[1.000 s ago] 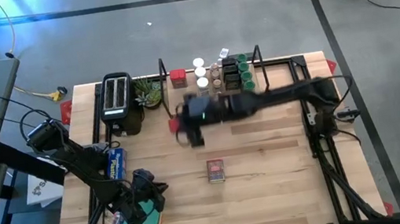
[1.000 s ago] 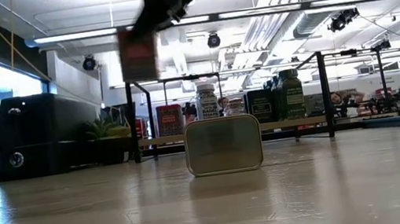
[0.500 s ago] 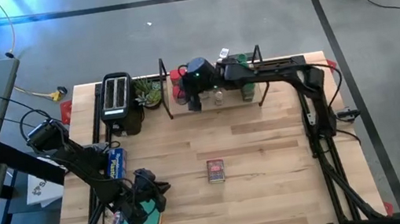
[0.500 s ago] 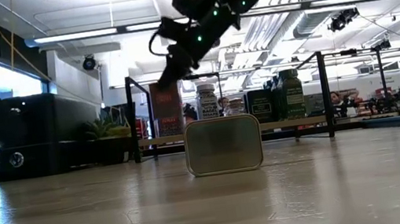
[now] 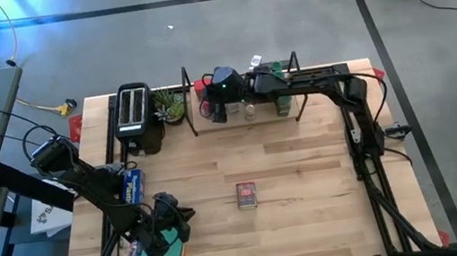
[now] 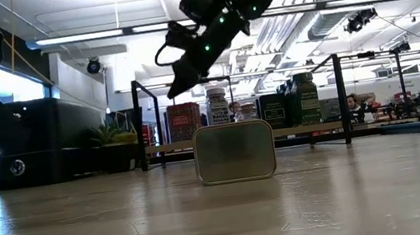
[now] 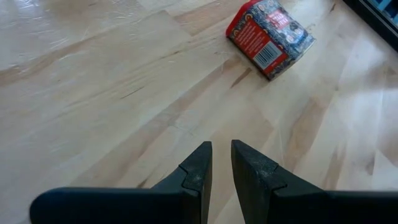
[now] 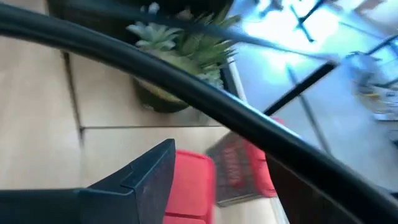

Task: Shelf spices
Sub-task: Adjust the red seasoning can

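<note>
Since the earlier frames, the right arm has swung from over the middle of the table to the far rack, and the red tin it carried now stands on the shelf (image 5: 296, 92). Right gripper (image 5: 215, 112) hovers just above that red tin (image 6: 184, 120) at the shelf's left end, its fingers (image 8: 146, 171) spread to either side of the tin with a gap showing, so the release appears under way or just done. Other spices (image 6: 217, 106) stand in a row along the board to the right. One red tin (image 5: 247, 195) lies flat mid-table, well apart from the shelf; in the low view it is in the foreground (image 6: 234, 152). Left gripper (image 7: 216, 167) waits near the table's front-left corner, fingers narrowly parted and holding nothing. Step in hand: placing. Next move, by judgement: lift clear of the wire frame without knocking the tin, then reach for the one on the table.
</note>
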